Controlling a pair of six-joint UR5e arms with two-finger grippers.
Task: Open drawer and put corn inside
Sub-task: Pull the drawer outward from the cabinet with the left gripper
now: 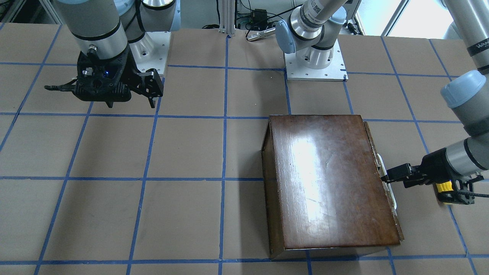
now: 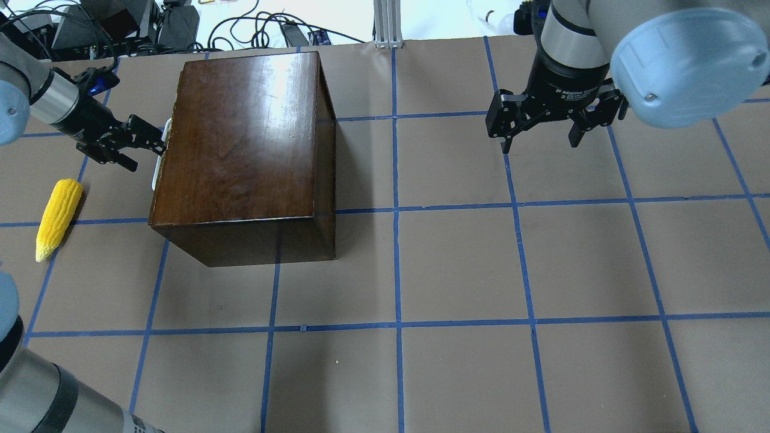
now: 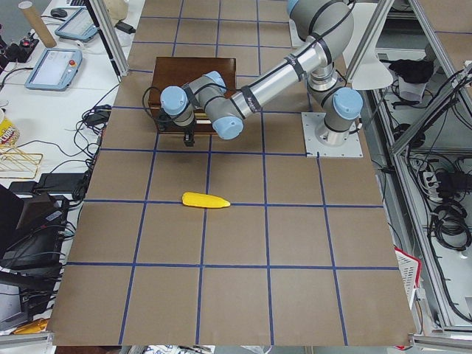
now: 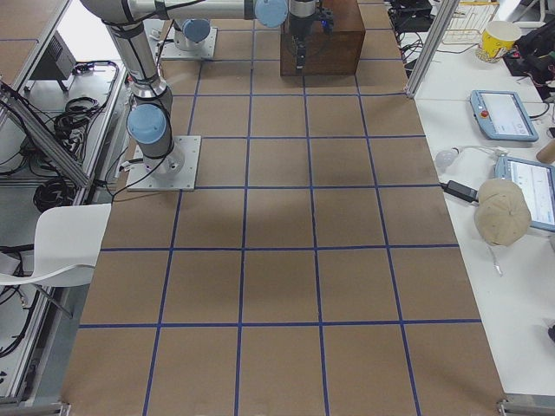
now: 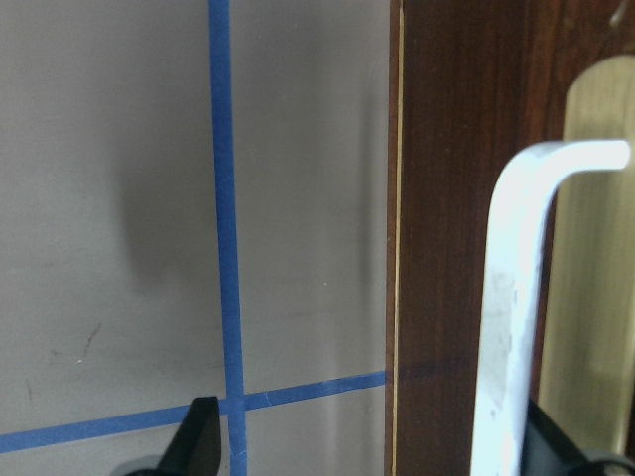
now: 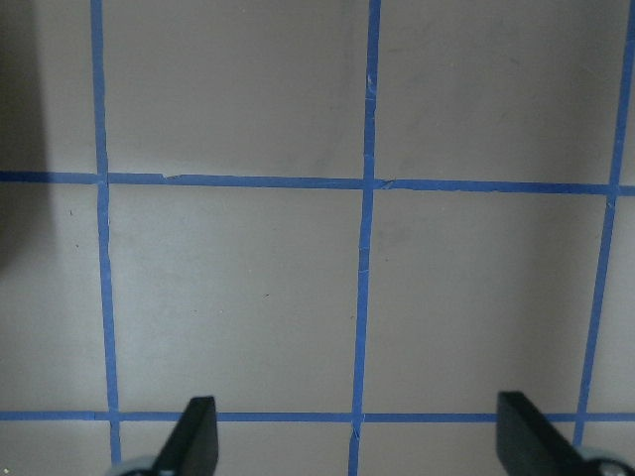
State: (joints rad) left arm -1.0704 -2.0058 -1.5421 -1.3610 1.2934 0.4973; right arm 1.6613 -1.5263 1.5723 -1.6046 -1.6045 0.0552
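Overhead, the left gripper (image 2: pixel 146 151) is spread at the side of the box (image 2: pixel 240 138), the corn (image 2: pixel 59 211) lying on the desk (image 2: pixel 481 270) near and behind it; on a pull-back the corn could be knocked away. In the left wrist view, the handle (image 5: pixel 511 317) of the shut drawer (image 5: pixel 446 198) is found close to one fingertip (image 5: pixel 561 456), so an off-centre, slipping pinch is risked. In the right wrist view, the right gripper (image 6: pixel 355 446) is shown spread, holding nothing.

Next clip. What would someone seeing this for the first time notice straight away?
A glossy dark-brown box sits on the left of the overhead view, the left gripper open at the white handle of its drawer. A bright yellow corn lies on the table near that gripper, apart from the box; the right gripper hangs open over the table on the far right.
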